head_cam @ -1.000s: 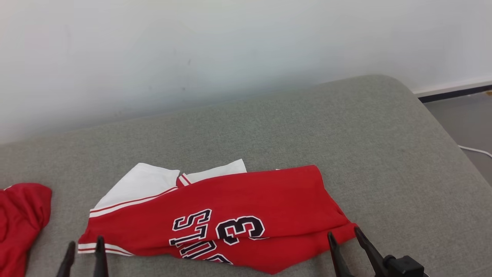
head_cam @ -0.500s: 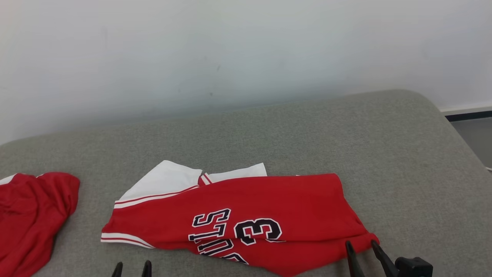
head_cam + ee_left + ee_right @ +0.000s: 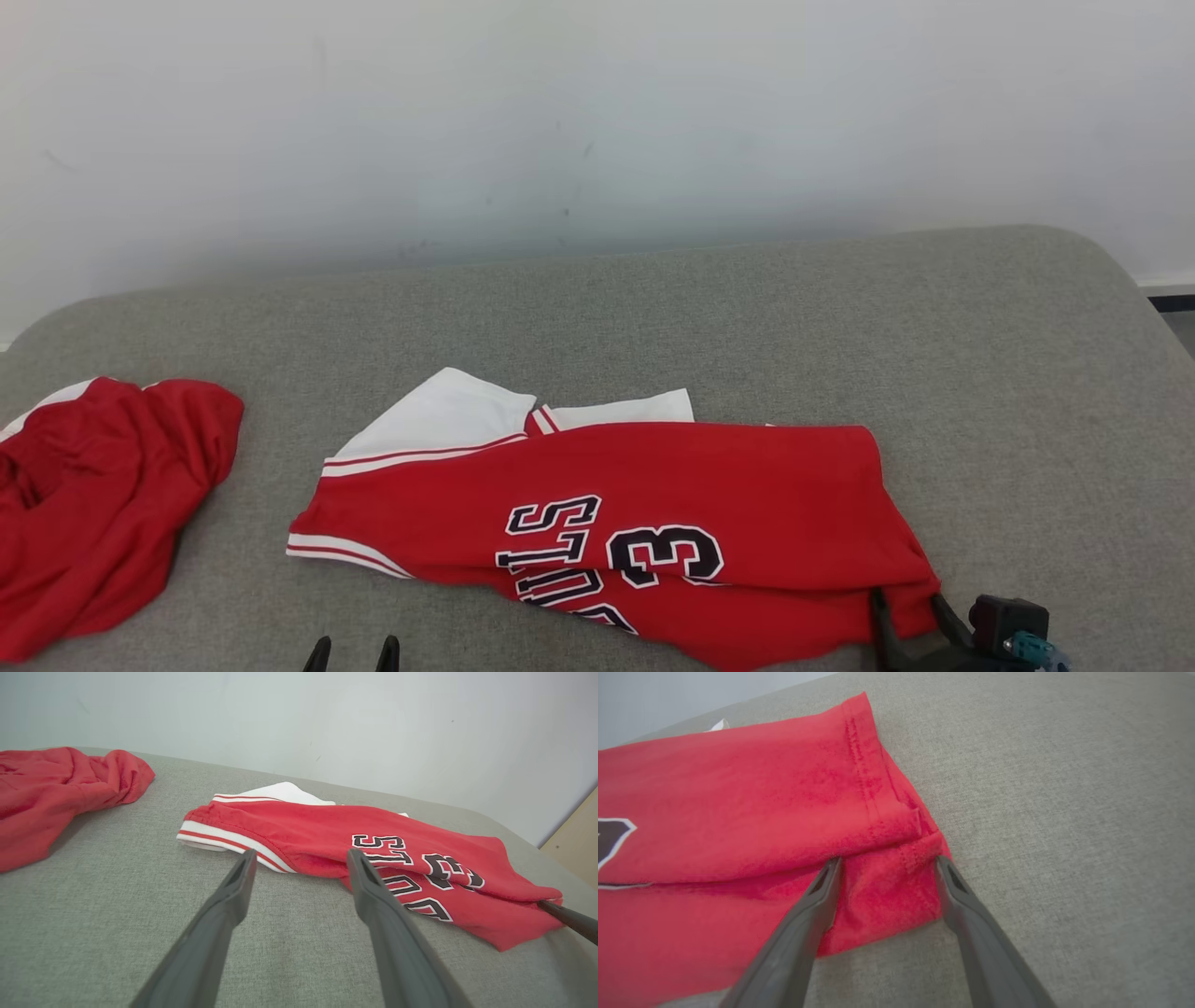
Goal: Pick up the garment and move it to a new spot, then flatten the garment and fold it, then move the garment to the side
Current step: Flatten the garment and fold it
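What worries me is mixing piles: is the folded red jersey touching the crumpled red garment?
Apart. The head view shows bare grey cushion between the folded red jersey and the crumpled red garment.

a plain indoor room; whether it is a home or a test space cannot be told. a wide grey woven-fabric cushioned surface with rounded corners (image 3: 747,308), like a sofa seat or mattress, stands against a bare, faintly scuffed white wall (image 3: 597,112). a dark skirting strip (image 3: 1174,302) runs at the far right. a folded red-and-white sports jersey (image 3: 747,495) and a crumpled red garment (image 3: 93,495) lie on the cushion.
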{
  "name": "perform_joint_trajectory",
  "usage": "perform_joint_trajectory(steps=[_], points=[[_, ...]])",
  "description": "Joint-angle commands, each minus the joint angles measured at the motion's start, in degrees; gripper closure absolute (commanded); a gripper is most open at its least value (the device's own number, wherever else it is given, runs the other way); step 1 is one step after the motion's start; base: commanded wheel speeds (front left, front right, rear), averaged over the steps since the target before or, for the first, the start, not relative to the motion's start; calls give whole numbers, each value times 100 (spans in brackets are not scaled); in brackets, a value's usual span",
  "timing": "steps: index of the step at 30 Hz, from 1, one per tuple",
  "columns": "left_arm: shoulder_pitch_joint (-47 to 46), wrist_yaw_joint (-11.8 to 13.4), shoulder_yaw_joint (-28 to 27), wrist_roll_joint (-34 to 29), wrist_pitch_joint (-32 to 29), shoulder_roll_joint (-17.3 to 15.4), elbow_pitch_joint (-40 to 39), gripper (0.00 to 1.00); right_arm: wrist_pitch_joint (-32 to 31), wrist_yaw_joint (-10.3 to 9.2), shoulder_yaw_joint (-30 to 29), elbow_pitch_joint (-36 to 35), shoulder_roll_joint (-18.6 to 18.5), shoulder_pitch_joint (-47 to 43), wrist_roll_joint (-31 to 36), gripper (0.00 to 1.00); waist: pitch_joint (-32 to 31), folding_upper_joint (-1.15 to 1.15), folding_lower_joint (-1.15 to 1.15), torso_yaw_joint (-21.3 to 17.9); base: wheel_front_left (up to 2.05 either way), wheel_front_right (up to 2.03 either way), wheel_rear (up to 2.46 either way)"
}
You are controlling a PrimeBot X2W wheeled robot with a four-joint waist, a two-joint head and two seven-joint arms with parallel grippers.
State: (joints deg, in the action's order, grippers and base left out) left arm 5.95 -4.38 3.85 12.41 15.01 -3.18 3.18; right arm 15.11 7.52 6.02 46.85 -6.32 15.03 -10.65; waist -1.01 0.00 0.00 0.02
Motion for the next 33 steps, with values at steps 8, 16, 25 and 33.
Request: perform_joint_trajectory(steps=[8, 16, 25, 33], points=[[-16, -38, -69, 15, 22, 25, 63, 0, -1, -5, -153, 660, 104, 284, 248, 100, 7, 0, 0, -61, 0, 0, 0], [-61, -23, -96, 112, 21, 28, 38, 0, 3, -6, -764, -56, -226, 419, 761, 100, 30, 0, 0, -275, 0, 0, 0], [-121, -43, -43, 157, 22, 28, 110, 0, -164, -6, -1138, -218, -511, -14, 1135, 100, 69, 0, 0, -437, 0, 0, 0], [-73, -31, -66, 189, 22, 27, 133, 0, -651, -6, -1152, 235, -618, -289, 1017, 100, 96, 0, 0, -507, 0, 0, 0]])
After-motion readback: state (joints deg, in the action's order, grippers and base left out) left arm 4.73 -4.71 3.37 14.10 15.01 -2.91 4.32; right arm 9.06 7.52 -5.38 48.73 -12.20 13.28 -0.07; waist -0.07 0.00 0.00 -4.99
